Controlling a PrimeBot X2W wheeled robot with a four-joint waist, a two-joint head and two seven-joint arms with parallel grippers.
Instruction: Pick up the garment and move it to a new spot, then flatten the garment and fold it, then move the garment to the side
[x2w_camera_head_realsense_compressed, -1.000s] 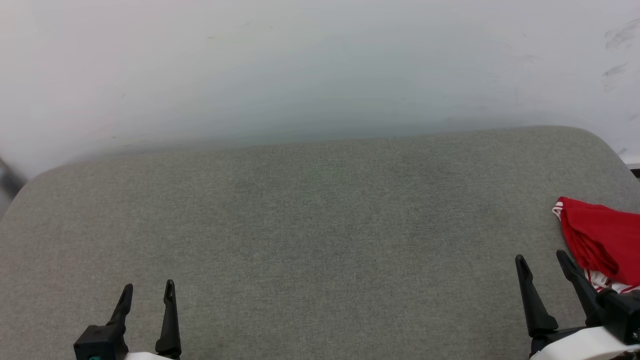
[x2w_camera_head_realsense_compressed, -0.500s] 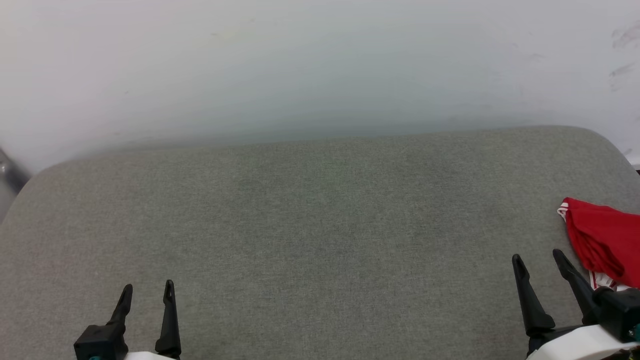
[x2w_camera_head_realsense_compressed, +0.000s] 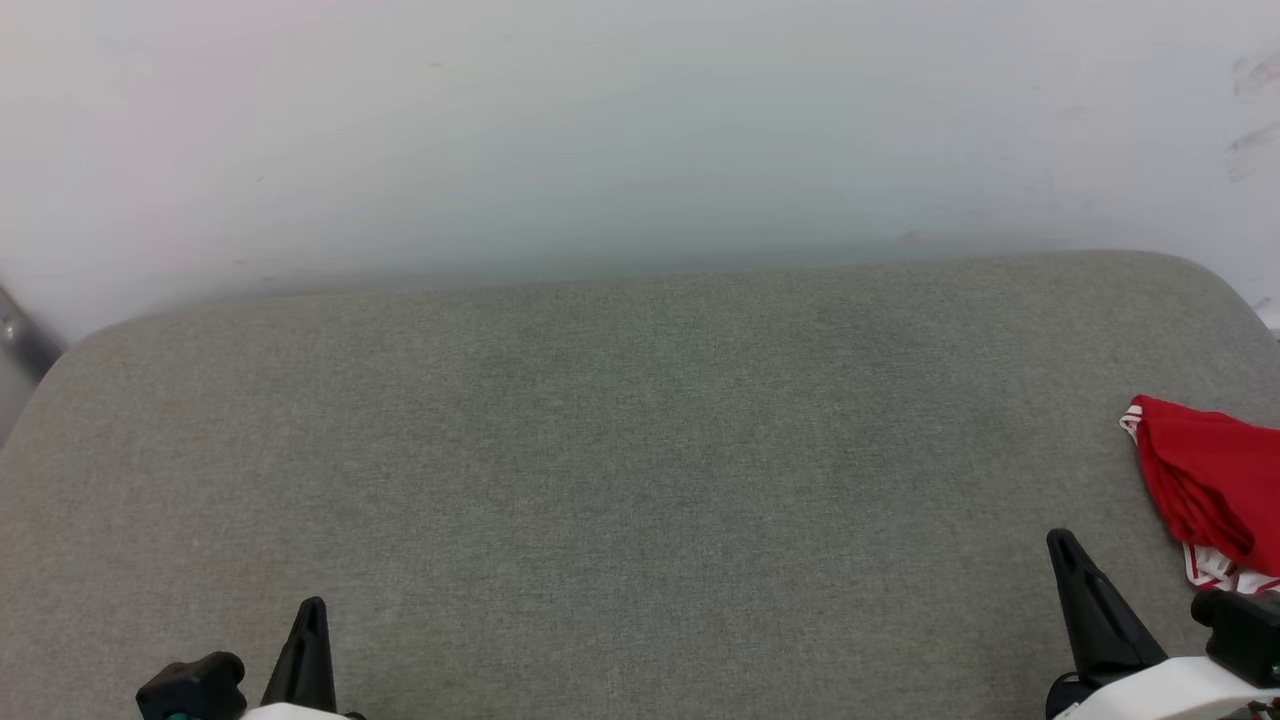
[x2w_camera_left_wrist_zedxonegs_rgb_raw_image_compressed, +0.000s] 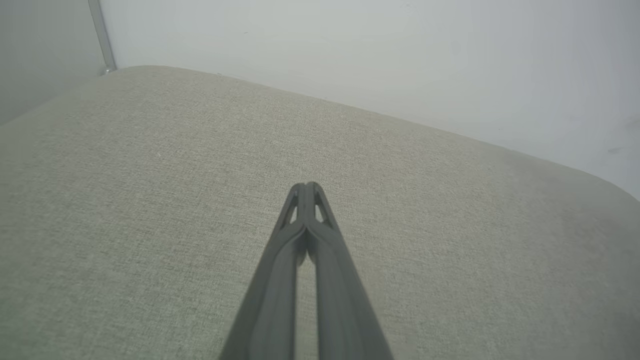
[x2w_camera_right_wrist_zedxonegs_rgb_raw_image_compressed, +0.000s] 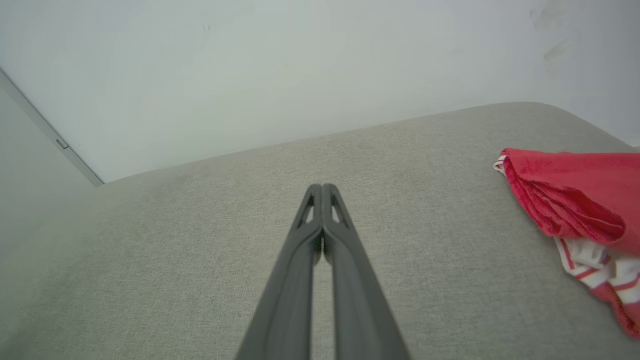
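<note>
The garment (x2w_camera_head_realsense_compressed: 1210, 480) lies bunched on the grey bench (x2w_camera_head_realsense_compressed: 640, 450) at its right edge, and the head view's right border cuts it off. It sits to the right of the right hand (x2w_camera_head_realsense_compressed: 1062, 545) and slightly beyond its tip. The two are near each other but do not touch. The right hand has its fingers pressed together and holds nothing. The left hand (x2w_camera_head_realsense_compressed: 308, 612), at the lower left and well apart from the garment, is likewise closed and holds nothing.

The right wrist view shows the garment in more detail than the head view. Red folds are stacked one over another, and red-and-white striped trim (x2w_camera_right_wrist_zedxonegs_rgb_raw_image_compressed: 595, 265) runs along the nearer end. This view also shows the right hand's two fingers meeting at their tips above the bench. The left wrist view shows that hand's fingers meeting in the same way over the bench. Behind them stands a white wall (x2w_camera_left_wrist_zedxonegs_rgb_raw_image_compressed: 350, 50), with a metal strip (x2w_camera_left_wrist_zedxonegs_rgb_raw_image_compressed: 102, 40) running up it at the far corner.

Half a second ago each hand stood with its two fingers apart, and now each pair is together. Both hands also sit lower in the head view. The garment keeps the same place and shape.
</note>
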